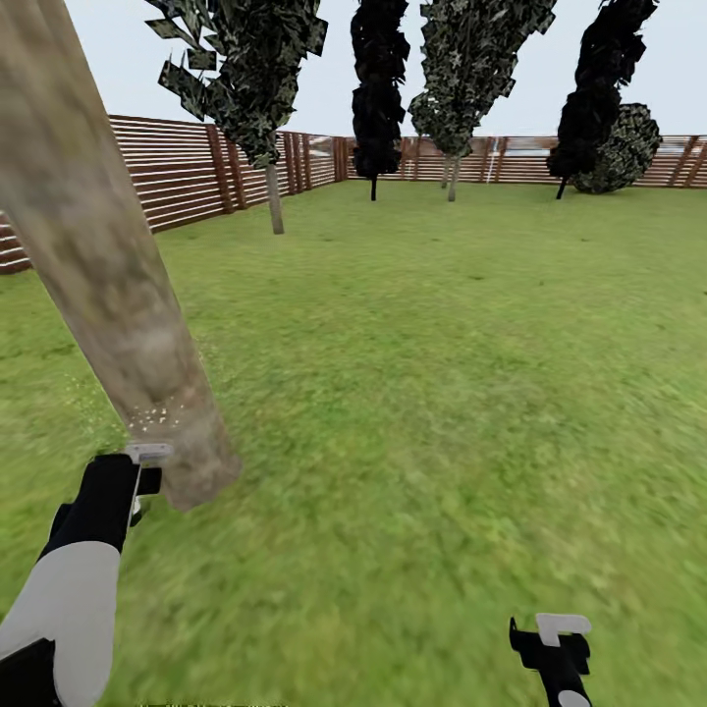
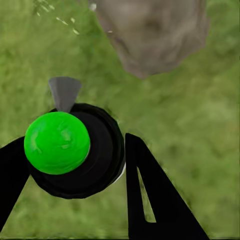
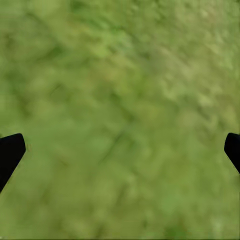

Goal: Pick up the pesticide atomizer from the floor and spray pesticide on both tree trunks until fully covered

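Pesticide atomizer, black-bodied with a round green cap (image 2: 57, 142), sits clamped in our left gripper (image 2: 75, 165); white pesticide specks (image 1: 152, 419) dot only the base of the thick pale beige-grey tree trunk (image 1: 93, 265), so most remains; our right gripper (image 3: 120, 150) hangs spread and empty.

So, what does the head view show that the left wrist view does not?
Head view alone: the wooden fence, distant trees, sky, and the right end effector open over grass. Left wrist view alone: the sprayer's green ball top held between the left end effector's fingers. Both: the pale tree trunk, white specks and the lawn.
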